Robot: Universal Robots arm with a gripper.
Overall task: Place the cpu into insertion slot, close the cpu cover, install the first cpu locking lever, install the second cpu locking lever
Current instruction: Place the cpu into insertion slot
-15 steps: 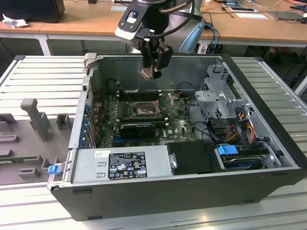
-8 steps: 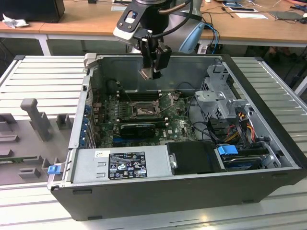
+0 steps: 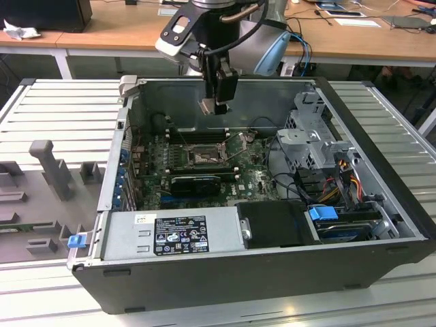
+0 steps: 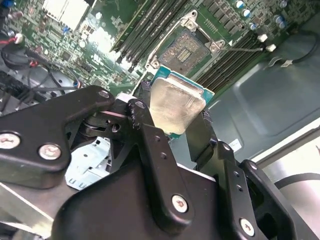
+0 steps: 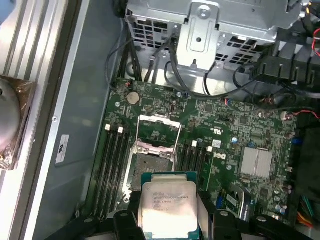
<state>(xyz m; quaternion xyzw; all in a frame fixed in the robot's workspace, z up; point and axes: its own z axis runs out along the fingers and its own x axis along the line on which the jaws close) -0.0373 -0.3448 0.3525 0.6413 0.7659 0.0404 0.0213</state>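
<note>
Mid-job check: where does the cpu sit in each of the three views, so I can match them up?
Exterior view: the cpu hangs in the gripper, up over the motherboard inside the open case.
Second wrist view: the cpu sits clamped between the black fingers, nearer the camera than the socket.
First wrist view: the cpu is face-on, held between the fingers.
Shared landmark: the insertion slot, uncovered.

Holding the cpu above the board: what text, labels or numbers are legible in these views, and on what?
Nothing reads with certainty.
cpu, gripped by the gripper: faint print lines on its lid, too blurred.
Black label on the power supply: too small.
Small white sticker beside it: too small.
Case-wall sticker: too small.
</note>
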